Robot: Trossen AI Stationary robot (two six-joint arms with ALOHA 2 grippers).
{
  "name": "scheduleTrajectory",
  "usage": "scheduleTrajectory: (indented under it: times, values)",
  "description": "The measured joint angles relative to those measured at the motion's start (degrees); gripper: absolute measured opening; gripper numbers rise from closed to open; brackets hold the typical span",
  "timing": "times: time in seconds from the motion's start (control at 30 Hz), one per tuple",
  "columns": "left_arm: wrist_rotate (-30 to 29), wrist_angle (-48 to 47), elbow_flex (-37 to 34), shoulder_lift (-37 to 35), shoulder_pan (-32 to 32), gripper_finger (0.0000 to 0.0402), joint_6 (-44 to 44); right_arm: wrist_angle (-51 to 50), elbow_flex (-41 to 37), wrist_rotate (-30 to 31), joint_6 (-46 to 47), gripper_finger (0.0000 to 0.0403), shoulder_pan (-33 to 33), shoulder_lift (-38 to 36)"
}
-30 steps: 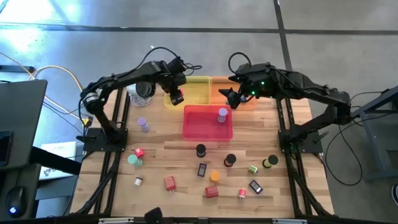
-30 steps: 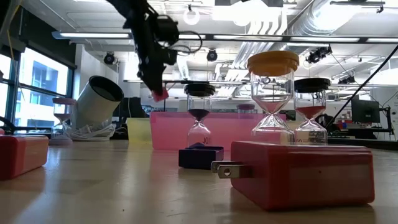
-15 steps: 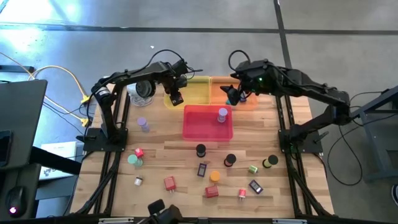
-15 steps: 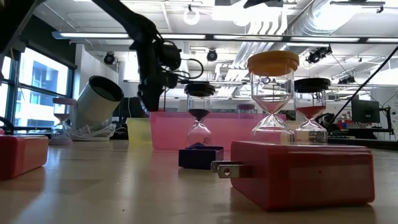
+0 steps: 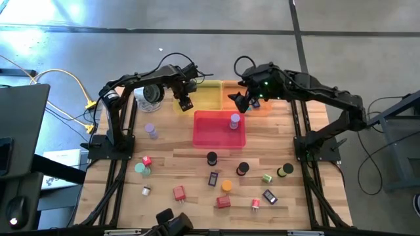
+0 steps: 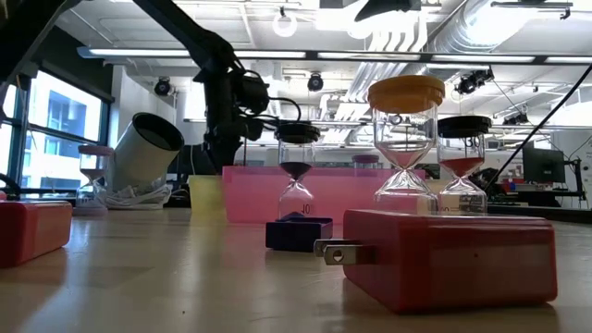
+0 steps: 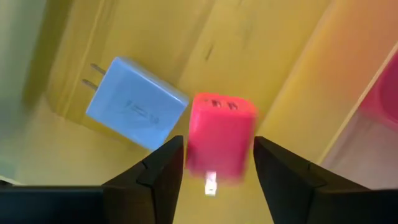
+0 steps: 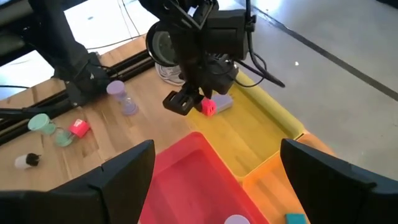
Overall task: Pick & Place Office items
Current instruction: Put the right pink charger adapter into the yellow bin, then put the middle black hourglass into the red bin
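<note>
Left claw (image 7: 214, 163): fingers parted, gripping nothing, over translucent yellow tray (image 7: 273, 56) | red plug-in charger block (image 7: 219, 138): between and just beyond fingers, loose in tray, prongs toward claw | pale blue charger block (image 7: 135, 102): just beside | right claw (image 5: 240, 103): open, hovering near orange tray.

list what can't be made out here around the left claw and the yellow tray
- Red plug block, left wrist view: blurred; held or dropping unclear.
- Yellow tray, low view: its inside is hidden by its wall.
- Left claw, high view: too small to judge its gap.
- Blue plug block: hidden under the arm in the high view.
</note>
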Motion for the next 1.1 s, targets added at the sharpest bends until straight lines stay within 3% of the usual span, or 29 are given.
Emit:
scheduleTrajectory:
  times: [0.27,0.53,0.8,0.97,1.1]
  values:
    - [-0.35,-0.63,0.00,0.00,-0.09,0.0195,-2.89,-0.01,0.00,-0.72,-0.01,0.0335,-0.31,0.04]
    - [-12.51,-1.46,0.00,-0.82,-0.73,0.0196,-5.54,0.02,0.00,-0.59,-2.68,0.0335,-0.33,0.04]
    - [-15.16,-4.11,0.04,-4.39,-4.80,0.0197,-1.91,-0.07,0.00,-0.37,-4.87,0.0335,-0.33,0.04]
    - [-22.47,-4.15,0.11,-6.67,-7.15,0.0197,-1.32,-0.01,0.00,-0.37,-5.56,0.0335,-0.33,0.02]
    - [-23.59,-6.26,0.13,-7.26,-8.42,0.0197,2.52,-0.02,0.00,-0.42,-5.55,0.0335,-0.31,0.02]
